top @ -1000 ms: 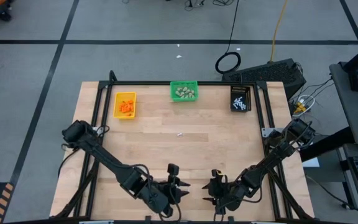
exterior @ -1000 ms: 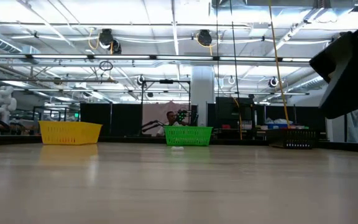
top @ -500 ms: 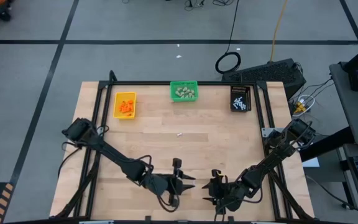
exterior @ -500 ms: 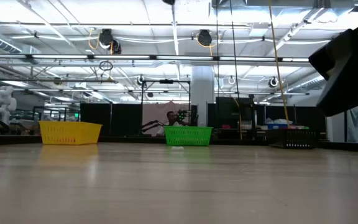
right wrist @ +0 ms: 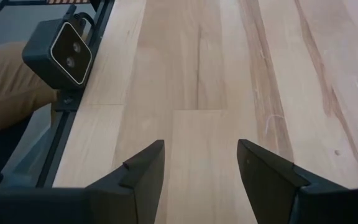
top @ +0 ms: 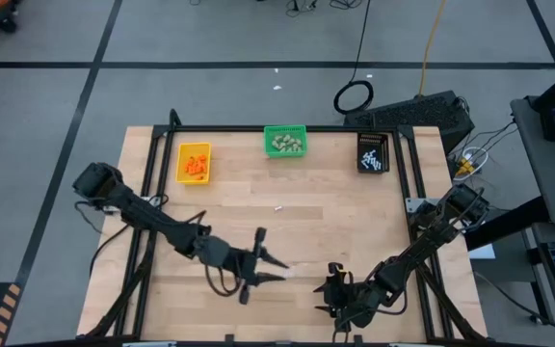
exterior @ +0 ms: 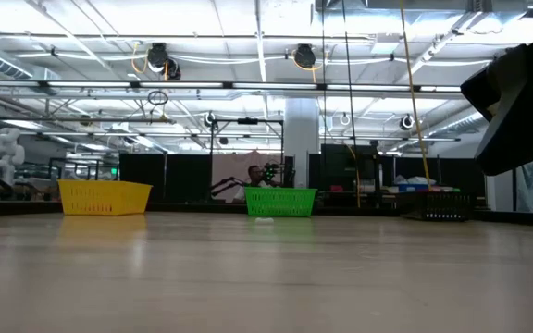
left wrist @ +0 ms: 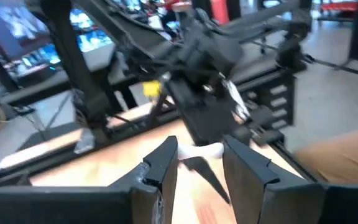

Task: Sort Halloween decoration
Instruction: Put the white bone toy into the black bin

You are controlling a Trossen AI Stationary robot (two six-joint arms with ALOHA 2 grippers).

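My left gripper (top: 277, 268) hangs over the near middle of the table, pointing nearly level toward the table's right, and is shut on a small white piece (left wrist: 205, 151). My right gripper (top: 335, 294) waits open by the near edge, over bare wood (right wrist: 201, 134). One tiny white piece (top: 279, 207) lies loose on mid-table. The yellow bin (top: 195, 162) holds orange bits, the green bin (top: 285, 142) holds beige lumps, and the black bin (top: 373, 152) holds white sticks. My left gripper pinches the white piece (left wrist: 197, 150) between the free ends of its two fingers. The fingers come in nearly level from the table's left. The piece is lifted clear of the table; its shape is too blurred to tell.
The three bins stand in a row along the far edge. My right arm (left wrist: 204, 56) stands close ahead of my left gripper. A camera block (right wrist: 67, 53) sits at the near edge. A dark arm part (exterior: 516, 102) fills the low view's right side.
My left gripper has moved away from the near edge toward the table's left and far side. It has tipped up from pointing downward to nearly level, and has risen a little. My right arm has kept still.
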